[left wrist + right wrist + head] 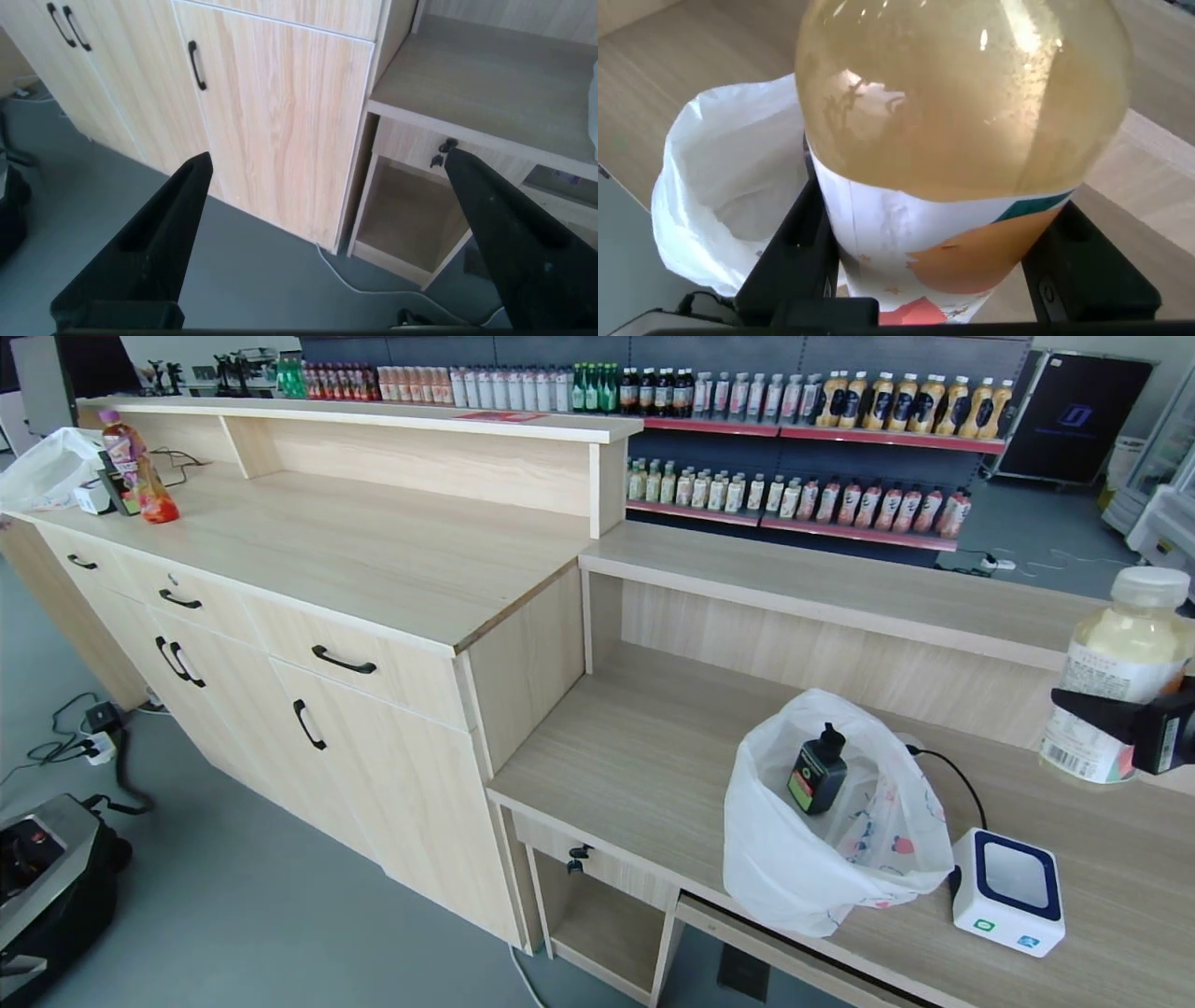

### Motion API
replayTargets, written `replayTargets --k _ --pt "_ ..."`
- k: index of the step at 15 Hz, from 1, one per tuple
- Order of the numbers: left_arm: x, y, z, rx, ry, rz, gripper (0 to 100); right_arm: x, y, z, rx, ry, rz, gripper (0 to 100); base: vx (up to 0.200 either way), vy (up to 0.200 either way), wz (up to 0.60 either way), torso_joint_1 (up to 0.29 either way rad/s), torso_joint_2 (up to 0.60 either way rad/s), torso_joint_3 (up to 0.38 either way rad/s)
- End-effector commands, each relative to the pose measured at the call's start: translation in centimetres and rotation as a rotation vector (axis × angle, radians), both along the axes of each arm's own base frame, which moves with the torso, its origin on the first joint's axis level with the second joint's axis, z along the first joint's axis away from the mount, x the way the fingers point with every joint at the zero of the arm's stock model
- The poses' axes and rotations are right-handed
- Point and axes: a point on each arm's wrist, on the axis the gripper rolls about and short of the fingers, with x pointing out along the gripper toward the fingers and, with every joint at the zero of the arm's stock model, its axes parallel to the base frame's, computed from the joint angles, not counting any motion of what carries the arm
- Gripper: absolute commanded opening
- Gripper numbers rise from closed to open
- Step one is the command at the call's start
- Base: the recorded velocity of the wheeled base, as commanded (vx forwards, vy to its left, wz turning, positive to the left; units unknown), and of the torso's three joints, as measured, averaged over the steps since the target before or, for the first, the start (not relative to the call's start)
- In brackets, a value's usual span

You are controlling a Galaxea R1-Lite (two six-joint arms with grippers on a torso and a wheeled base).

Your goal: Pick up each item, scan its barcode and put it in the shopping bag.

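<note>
At the right edge of the head view my right gripper (1125, 723) is shut on a pale yellow drink bottle (1116, 686) with a white cap, held upright above the lower counter. In the right wrist view the bottle (962, 131) sits between the black fingers (799, 238), to the right of the shopping bag (729, 205). The white shopping bag (822, 859) stands open on the lower counter with a dark bottle (817, 770) inside. A white barcode scanner (1013, 891) sits just right of the bag. My left gripper (327, 243) hangs open over the floor, beside the cabinet.
The tall wooden counter (373, 551) with drawers stands to the left; a red drink bottle (140, 467) and another white bag (47, 467) sit at its far end. Shelves of bottles (794, 401) line the back. Cables (93, 737) and a black device (47, 877) lie on the floor.
</note>
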Motion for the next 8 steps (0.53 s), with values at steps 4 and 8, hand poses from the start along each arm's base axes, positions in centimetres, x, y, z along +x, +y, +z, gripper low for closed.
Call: replayTargets --k 4,8 --pt "0.0 0.0 0.0 0.000 0.000 0.000 100 4.2 1.9 -4.9 0.025 0.143 0.100 0 0.000 0.000 0.30 0.001 0.00 0.000" --pt "0.0 0.0 0.0 0.000 0.000 0.000 100 7.8 2.1 -9.1 0.046 0.159 0.172 0 0.000 0.000 0.00 0.000 0.00 0.000"
